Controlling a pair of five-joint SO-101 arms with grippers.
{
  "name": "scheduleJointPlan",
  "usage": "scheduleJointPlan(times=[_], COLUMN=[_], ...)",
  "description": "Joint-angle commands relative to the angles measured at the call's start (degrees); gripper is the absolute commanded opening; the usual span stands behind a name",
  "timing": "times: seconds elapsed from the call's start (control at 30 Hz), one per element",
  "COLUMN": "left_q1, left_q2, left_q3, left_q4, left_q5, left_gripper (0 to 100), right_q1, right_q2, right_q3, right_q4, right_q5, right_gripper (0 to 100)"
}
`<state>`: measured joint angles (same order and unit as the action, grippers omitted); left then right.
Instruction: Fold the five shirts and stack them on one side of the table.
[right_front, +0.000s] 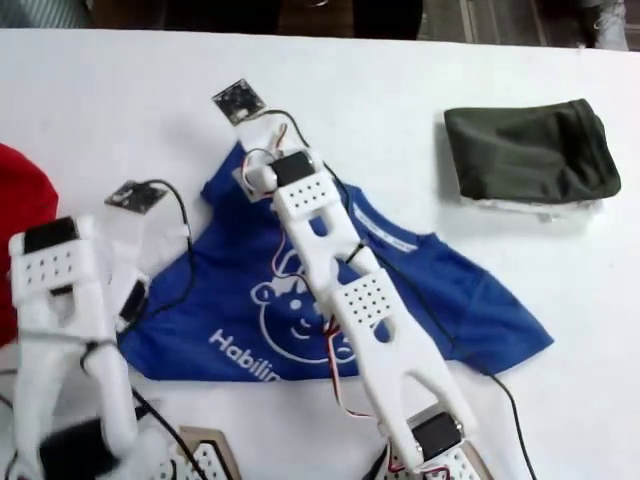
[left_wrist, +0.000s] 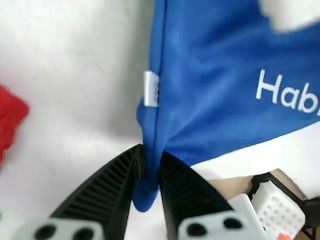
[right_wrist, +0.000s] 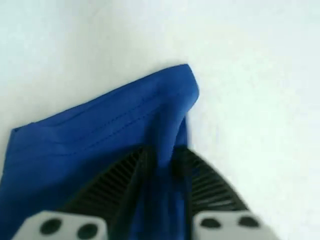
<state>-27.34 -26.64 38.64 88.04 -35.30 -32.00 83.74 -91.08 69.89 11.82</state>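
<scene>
The blue shirt (right_front: 420, 270) lies spread on the counter (right_front: 120, 100). The left claw (left_wrist: 149, 172) pinches one corner and the right claw (right_wrist: 167, 165) the next, beyond it. From both, the cloth stretches toward the folded green shirt (right_front: 530, 150).

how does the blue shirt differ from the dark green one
The blue shirt lies spread mid-table; the green shirt is folded into a block at the far right. The blue shirt is pinched at two edges by both arms' jaws; the green shirt lies untouched. The blue shirt carries white print; the green shirt looks plain. Both are on the table.
</scene>
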Motion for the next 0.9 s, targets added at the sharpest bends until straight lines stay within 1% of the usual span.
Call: scheduleJointPlan(times=[0.0,0.13,0.3,0.43,0.53,0.73,0.8,0.87], left_q1=[0.3,0.4,0.4,0.5,1.5,5.9,5.9,5.5], left_q2=[-7.8,-10.0,-10.0,-9.9,-9.9,-9.2,-6.2,-1.1], left_q3=[0.1,1.7,4.0,1.4,-4.8,-23.2,-29.8,-34.6], left_q4=[1.8,1.3,-0.4,0.5,3.5,12.2,14.3,14.4], left_q5=[0.4,0.4,0.5,5.4,6.1,6.8,8.4,9.4], left_gripper=[3,3,3,2,2,2,2,2], right_q1=[0.0,0.8,4.1,7.3,9.1,12.3,13.2,14.3], right_q2=[-0.9,-5.5,-17.7,-27.3,-34.2,-48.5,-53.1,-59.0], right_q3=[-2.5,-4.8,-4.5,-4.4,-4.4,-3.8,-1.4,3.3], right_q4=[3.0,12.7,23.6,28.7,31.0,31.4,31.5,31.6], right_q5=[0.0,0.0,0.0,0.0,0.0,0.0,0.0,0.0], right_gripper=[2.4,2.0,2.0,2.0,2.0,2.0,2.0,2.0])
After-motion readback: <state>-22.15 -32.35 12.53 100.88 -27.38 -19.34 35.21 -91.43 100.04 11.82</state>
